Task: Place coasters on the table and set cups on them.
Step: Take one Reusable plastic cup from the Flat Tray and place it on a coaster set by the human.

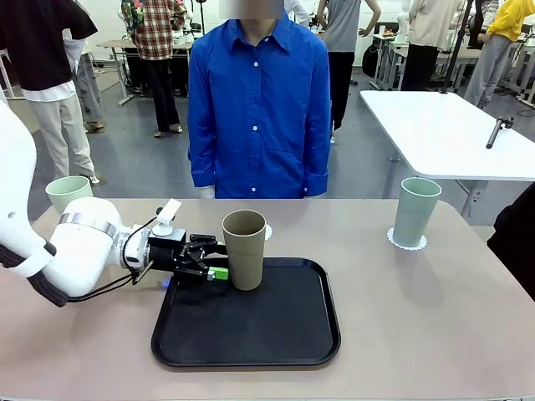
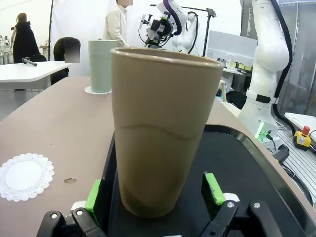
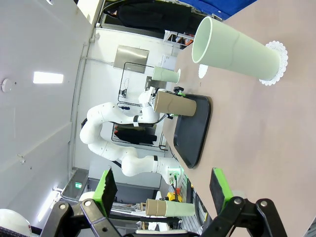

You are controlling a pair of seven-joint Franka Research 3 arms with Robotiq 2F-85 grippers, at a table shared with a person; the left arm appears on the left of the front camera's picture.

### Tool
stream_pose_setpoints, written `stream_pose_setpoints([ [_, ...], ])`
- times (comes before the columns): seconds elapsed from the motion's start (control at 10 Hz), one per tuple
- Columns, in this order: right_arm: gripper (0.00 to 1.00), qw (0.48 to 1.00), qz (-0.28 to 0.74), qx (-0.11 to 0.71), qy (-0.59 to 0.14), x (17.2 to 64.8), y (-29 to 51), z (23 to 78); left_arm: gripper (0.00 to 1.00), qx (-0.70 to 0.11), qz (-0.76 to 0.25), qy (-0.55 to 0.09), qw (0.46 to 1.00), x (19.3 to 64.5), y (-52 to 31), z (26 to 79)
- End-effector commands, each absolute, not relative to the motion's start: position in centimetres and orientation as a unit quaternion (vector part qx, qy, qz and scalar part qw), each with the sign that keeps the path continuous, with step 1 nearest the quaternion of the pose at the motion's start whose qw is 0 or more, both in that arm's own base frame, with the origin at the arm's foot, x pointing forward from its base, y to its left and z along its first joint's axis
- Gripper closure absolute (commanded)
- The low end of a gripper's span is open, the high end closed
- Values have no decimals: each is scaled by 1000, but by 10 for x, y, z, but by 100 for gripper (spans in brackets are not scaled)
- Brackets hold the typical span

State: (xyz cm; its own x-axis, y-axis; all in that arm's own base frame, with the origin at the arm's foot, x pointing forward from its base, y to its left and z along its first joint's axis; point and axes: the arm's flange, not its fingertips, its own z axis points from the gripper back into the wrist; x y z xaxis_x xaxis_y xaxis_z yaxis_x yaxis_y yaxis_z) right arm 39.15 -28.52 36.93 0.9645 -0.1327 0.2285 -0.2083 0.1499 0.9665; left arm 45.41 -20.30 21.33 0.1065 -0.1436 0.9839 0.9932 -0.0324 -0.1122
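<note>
The left gripper (image 2: 153, 205) stands spread, its green pads (image 2: 213, 188) either side of the tan cup (image 2: 163, 133) near its base and not yet pressing in. That cup stands upright on the black tray (image 1: 251, 330), near its far edge, about midway across. To take it well, the pads should go in evenly, low on the wall, with the cup centred between them so it does not tip or skid on the tray. A free coaster (image 2: 23, 175) lies on the table (image 1: 418, 317) just behind the tray, the likely spot for this cup. Lift straight up to clear the rim before carrying it across. One mint cup (image 1: 415, 211) already sits on a coaster at the far right; another (image 1: 68, 192) stands at the far left. The right gripper (image 3: 163, 190) hangs with fingers apart, empty, well away from that right cup.
</note>
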Motion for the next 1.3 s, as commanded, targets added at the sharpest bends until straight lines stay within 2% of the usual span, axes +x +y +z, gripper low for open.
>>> stream_pose_setpoints([
  [0.0, 0, 746, 25, 653, -128, 391, -285, 370, 0, -496, -524, -416, 554, 457, -215, 211],
  [0.7, 0, 746, 25, 653, -128, 391, -285, 370, 0, -502, -529, -422, 539, 463, -239, 213],
  [1.2, 0, 746, 25, 653, -128, 391, -285, 370, 0, -522, -551, -407, 509, 462, -258, 204],
])
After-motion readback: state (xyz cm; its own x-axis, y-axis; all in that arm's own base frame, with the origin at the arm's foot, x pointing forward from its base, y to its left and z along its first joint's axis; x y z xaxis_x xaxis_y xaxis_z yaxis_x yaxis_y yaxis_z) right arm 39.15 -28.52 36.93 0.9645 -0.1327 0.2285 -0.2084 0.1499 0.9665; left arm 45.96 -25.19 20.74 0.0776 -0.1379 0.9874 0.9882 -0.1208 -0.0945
